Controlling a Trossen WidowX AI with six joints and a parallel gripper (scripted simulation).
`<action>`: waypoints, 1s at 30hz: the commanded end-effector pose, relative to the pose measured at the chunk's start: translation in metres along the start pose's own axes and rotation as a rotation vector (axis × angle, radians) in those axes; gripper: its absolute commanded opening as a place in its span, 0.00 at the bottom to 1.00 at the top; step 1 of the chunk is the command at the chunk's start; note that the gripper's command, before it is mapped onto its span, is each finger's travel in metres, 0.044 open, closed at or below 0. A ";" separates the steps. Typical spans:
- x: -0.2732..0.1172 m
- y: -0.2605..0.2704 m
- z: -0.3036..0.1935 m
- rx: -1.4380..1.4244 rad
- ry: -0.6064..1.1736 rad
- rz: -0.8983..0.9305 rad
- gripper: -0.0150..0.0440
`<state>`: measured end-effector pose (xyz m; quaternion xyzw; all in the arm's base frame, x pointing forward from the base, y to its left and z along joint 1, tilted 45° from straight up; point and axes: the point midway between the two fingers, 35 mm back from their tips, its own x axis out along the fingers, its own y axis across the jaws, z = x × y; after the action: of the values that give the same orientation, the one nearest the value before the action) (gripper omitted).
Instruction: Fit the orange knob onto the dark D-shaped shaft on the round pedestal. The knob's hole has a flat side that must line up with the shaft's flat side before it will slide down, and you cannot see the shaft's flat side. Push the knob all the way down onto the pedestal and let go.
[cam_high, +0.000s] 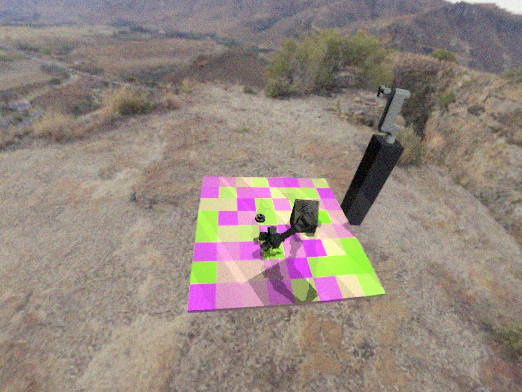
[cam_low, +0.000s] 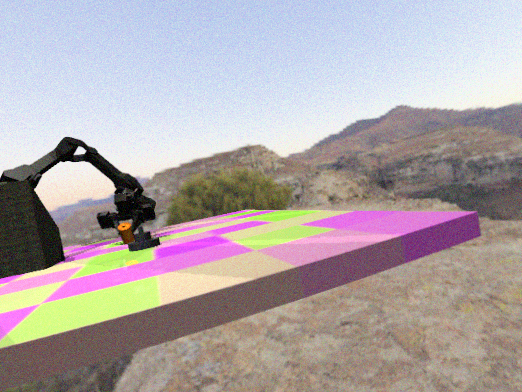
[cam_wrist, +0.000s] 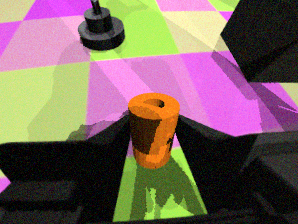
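The orange knob is held between the fingers of my gripper, which is shut on its sides. It hangs above the table, its top leaning in the exterior view. Its hole shows in the wrist view, but the flat side is not clear. In the top view the knob is hidden by the gripper. The dark round pedestal stands apart from the knob, at the upper left in the wrist view. Its thin shaft points up, cut off by that frame's top edge.
The checkered table has pink, purple, green and cream squares. The arm's dark base stands on it. A dark block is at the wrist view's upper right. A tall dark post with a grey top stands beside the table.
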<state>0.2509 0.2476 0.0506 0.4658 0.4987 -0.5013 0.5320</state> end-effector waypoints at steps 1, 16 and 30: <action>-0.003 0.000 -0.004 0.003 -0.075 0.002 0.56; -0.007 0.000 -0.012 -0.001 -0.212 0.002 0.60; -0.007 0.000 -0.012 -0.001 -0.212 0.002 0.69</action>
<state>0.2500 0.2602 0.0571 0.4113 0.4401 -0.5470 0.5813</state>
